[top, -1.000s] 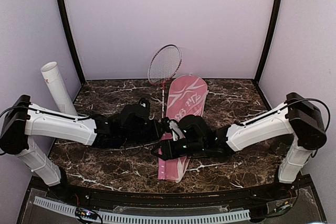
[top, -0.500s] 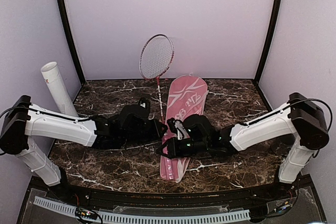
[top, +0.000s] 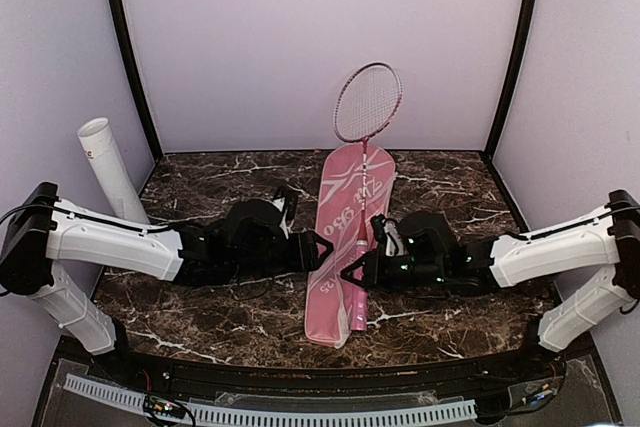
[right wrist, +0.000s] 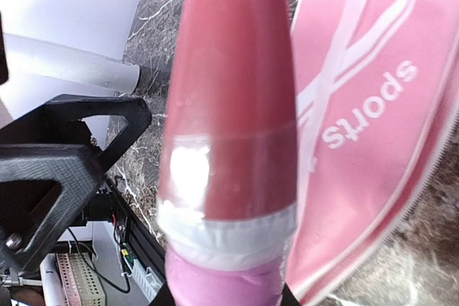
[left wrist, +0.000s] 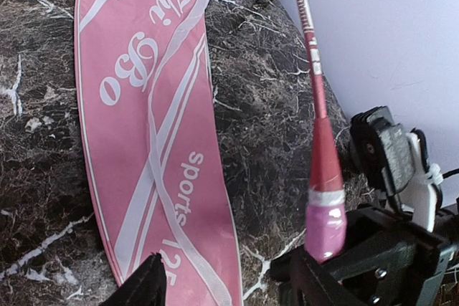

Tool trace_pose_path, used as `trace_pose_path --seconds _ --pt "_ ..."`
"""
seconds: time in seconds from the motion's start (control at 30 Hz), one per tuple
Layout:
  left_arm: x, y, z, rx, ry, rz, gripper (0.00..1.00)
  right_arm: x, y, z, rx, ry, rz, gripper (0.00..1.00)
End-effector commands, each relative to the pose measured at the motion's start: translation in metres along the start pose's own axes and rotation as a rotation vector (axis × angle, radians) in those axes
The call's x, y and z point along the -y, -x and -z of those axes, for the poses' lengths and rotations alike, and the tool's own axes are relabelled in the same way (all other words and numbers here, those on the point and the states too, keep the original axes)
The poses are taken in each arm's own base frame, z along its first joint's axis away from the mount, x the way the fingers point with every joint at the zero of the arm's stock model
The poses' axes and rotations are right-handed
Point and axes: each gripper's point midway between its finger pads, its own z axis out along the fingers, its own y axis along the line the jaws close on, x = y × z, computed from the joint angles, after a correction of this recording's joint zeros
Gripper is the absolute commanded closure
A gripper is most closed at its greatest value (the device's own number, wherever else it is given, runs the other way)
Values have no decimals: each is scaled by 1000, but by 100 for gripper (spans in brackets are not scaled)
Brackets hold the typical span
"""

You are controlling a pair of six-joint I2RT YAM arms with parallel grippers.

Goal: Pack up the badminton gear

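Evidently the right gripper point(top: 362, 269) is clamped on the thin red-framed racket with a pink handle point(top: 367, 102), gripping near the top of the handle so the strung head stands high above it. The left gripper point(top: 312, 250) sits just beside it, fingers spread with nothing between them. Below and between the two lies the pink racket-shaped bag point(left wrist: 154, 127), flat on the dark marble table point(top: 200, 307). The racket looks light but long, so it will likely swing about the grip. The wrapped handle is the firm place to hold, not the slim shaft or strings. The bag seems soft and limp, so its mouth may need holding open
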Motion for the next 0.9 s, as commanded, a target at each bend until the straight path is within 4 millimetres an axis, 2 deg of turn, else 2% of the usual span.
trace_pose_path --seconds 0.0,0.17,0.33,0.43,0.5,0.73,0.87 --pt "6 -9 8 -43 -34 -87 39 14 24 27 109 -25 -10 100" --pt "16 -25 -6 -106 -45 -155 39 52 45 55 182 -90 -45 100" --pt "29 -58 -39 -229 -3 -301 40 91 53 72 200 -143 -89 100" --pt "35 -75 -57 -289 40 -381 40 108 57 80 213 -164 -108 100" --pt "40 -77 -65 -292 74 -421 39 113 60 85 227 -168 -116 100" --pt "14 -76 -78 -297 253 -516 38 119 63 96 251 -166 -134 100" --pt "7 -76 -81 -309 305 -561 33 120 60 96 243 -159 -144 100"
